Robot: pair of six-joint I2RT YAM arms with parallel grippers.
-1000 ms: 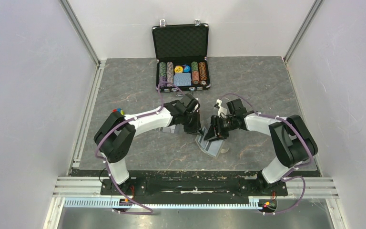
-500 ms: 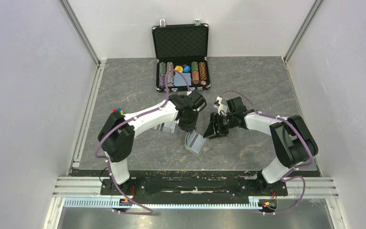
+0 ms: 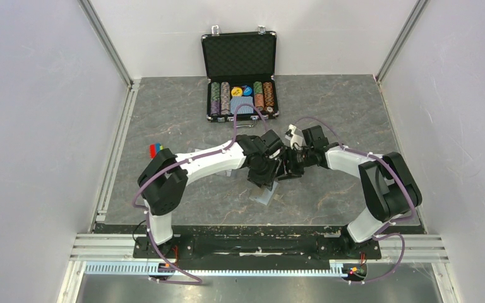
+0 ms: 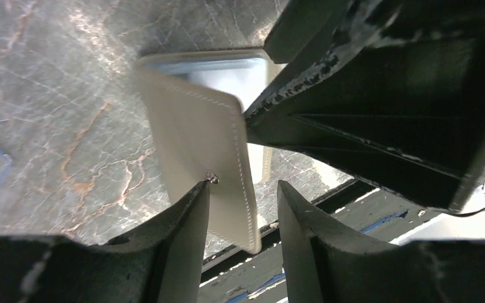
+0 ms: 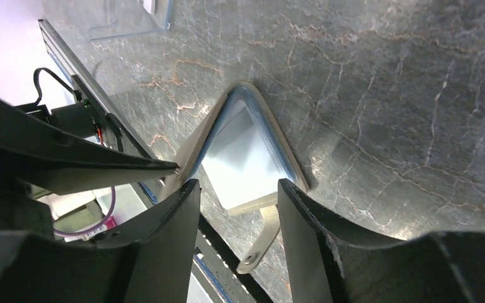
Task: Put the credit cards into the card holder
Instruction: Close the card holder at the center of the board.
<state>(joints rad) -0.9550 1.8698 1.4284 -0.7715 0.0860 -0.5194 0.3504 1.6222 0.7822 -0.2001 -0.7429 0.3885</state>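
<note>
**Top external view.** The card holder [image 3: 264, 196] lay on the table [image 3: 347, 107] near its front middle, partly unfolded. The left gripper [image 3: 266, 178] and right gripper [image 3: 284, 169] met close together directly over it. An open poker-chip case [image 3: 240, 63] stood well apart at the back. No credit cards could be made out with certainty.

**Left wrist view.** The holder's taupe flap [image 4: 199, 145] stood raised off the base, with pale blue lining [image 4: 237, 72] showing behind it. The left jaws were parted with a clear gap and clamped nothing. One fingertip [image 4: 196, 196] touched the flap at its snap stud, and the flap's lower edge ran just beyond the gap. The right gripper's dark body met the flap's far edge.

**Right wrist view.** The holder gaped as a wedge beyond the parted, empty right jaws, roughly centred between them. The tab clasp [image 5: 260, 240] trailed toward the camera. A clear sleeve [image 5: 126, 19] lay at the top edge of the view.

**Step, as judged.** The holder was being folded shut, and no card was in hand. The next move calls for folding the flap down over the holder to close it.
</note>
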